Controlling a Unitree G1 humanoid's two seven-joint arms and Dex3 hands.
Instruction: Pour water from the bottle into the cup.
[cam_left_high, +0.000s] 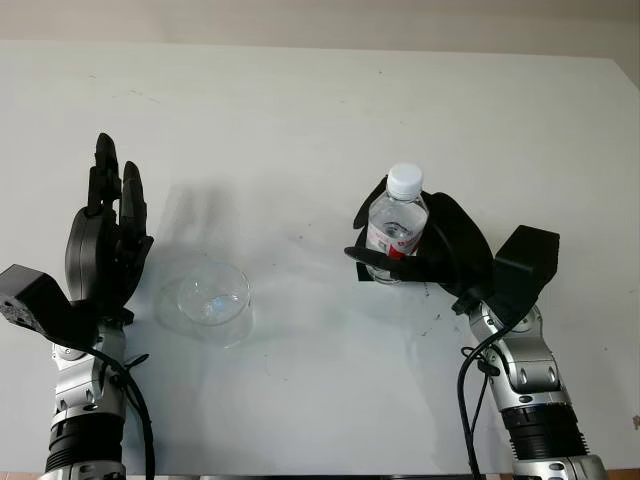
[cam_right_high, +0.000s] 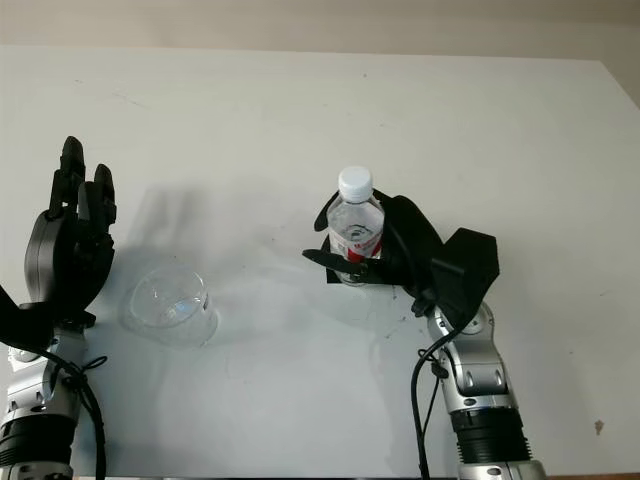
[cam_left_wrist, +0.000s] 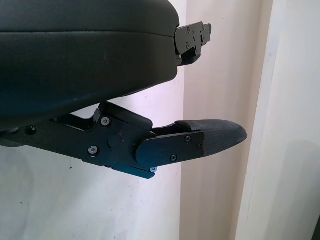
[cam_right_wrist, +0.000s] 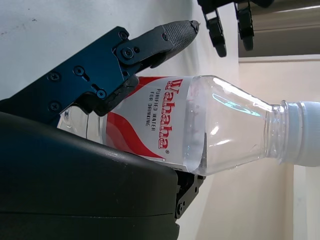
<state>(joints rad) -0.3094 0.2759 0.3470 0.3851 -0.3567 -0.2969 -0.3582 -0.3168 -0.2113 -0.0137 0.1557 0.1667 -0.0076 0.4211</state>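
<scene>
A clear plastic water bottle (cam_left_high: 396, 228) with a white cap and a red-and-white label stands upright on the white table, right of centre. My right hand (cam_left_high: 410, 250) is shut on the bottle (cam_right_wrist: 200, 125), its fingers (cam_right_wrist: 150, 42) wrapped round the labelled body. A clear glass cup (cam_left_high: 212, 297) sits upright on the table to the left of the bottle, about a hand's width away. My left hand (cam_left_high: 108, 225) is open, held upright just left of the cup and not touching it.
The white table (cam_left_high: 320, 110) stretches far behind both objects to its back edge. A beige wall (cam_left_wrist: 220, 75) lies beyond the table.
</scene>
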